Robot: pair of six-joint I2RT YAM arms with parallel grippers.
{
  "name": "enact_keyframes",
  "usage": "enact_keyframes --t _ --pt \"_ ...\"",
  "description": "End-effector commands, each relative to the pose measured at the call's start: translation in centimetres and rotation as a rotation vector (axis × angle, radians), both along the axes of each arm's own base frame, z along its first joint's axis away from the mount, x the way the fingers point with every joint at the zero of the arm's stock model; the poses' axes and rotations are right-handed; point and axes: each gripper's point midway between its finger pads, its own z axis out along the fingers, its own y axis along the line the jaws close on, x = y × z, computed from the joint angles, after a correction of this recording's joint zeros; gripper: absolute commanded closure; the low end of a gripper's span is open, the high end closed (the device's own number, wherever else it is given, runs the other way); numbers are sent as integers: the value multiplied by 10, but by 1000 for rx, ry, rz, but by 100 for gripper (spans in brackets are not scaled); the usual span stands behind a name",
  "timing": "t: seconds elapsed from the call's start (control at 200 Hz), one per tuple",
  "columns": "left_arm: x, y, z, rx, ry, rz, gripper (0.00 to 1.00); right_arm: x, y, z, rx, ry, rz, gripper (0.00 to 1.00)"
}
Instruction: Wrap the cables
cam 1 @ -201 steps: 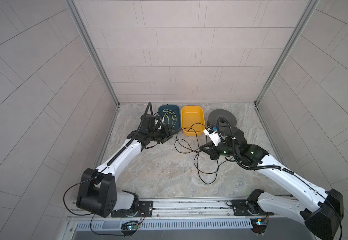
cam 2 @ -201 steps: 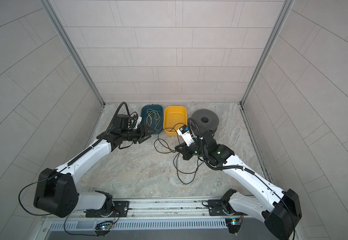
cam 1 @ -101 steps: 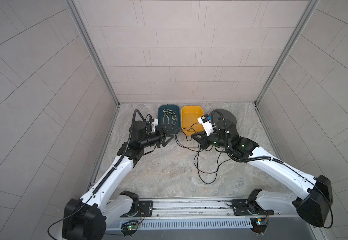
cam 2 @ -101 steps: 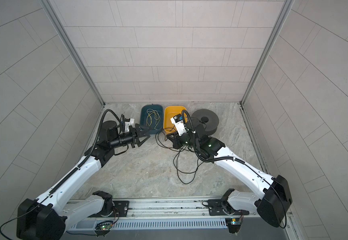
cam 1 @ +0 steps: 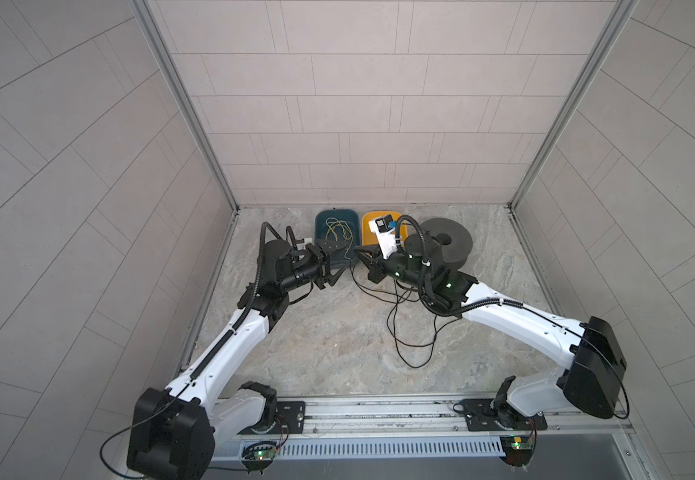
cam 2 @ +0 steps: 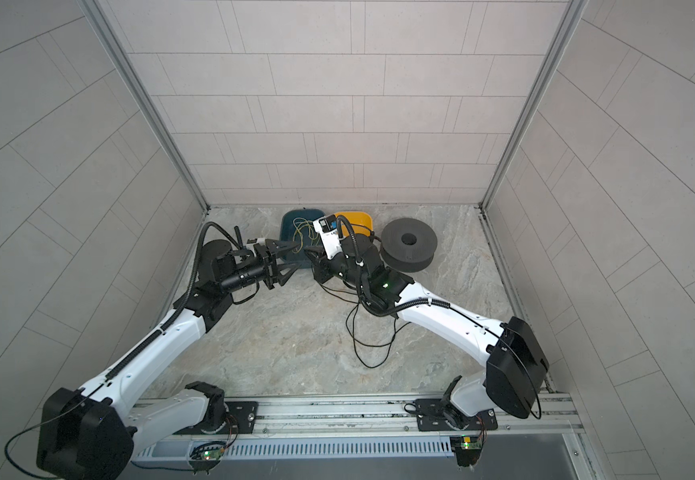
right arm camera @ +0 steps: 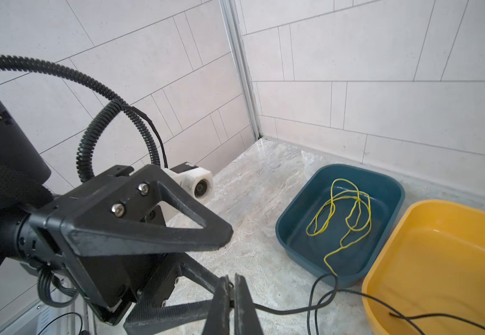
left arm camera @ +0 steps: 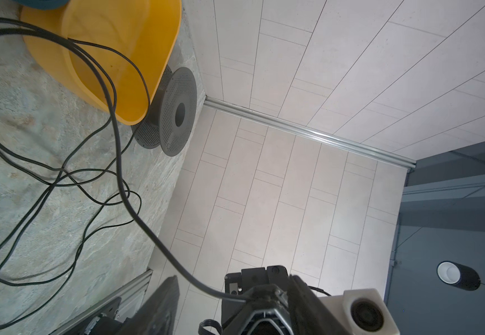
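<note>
- Marble table: carries all items; tiled walls on three sides.
- Grey spool: lies flat at far right, just beside yellow bin.
- Blue bin: just beside yellow bin; holds yellow-green cord.
- Left gripper: jaws spread, released.
- Right gripper: fingers clenched on black cable, close to left gripper's fingers.
- Black cable: loose loops on table centre; one strand runs into yellow bin.
</note>
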Motion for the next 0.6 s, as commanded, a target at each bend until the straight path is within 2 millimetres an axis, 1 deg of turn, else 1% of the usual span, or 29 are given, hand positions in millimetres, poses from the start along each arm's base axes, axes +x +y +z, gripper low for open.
enact_keyframes --t 0.0,0.17,0.275,0.365,0.495,0.59 --pt "2 0 8 -62 1 18 35 0 6 45 64 -155 -17 100" --pt "4 -1 7 -95 22 17 36 -4 8 46 56 -230 -35 100" --pt "7 -1 5 -141 42 28 38 -13 15 47 73 -270 5 100" --pt "12 -4 9 -186 38 22 46 -17 21 44 69 -280 27 100" --pt "16 -6 15 -209 29 17 48 -20 28 36 57 -273 74 100" --pt "19 -5 15 -208 30 21 58 -23 30 32 54 -270 89 100"
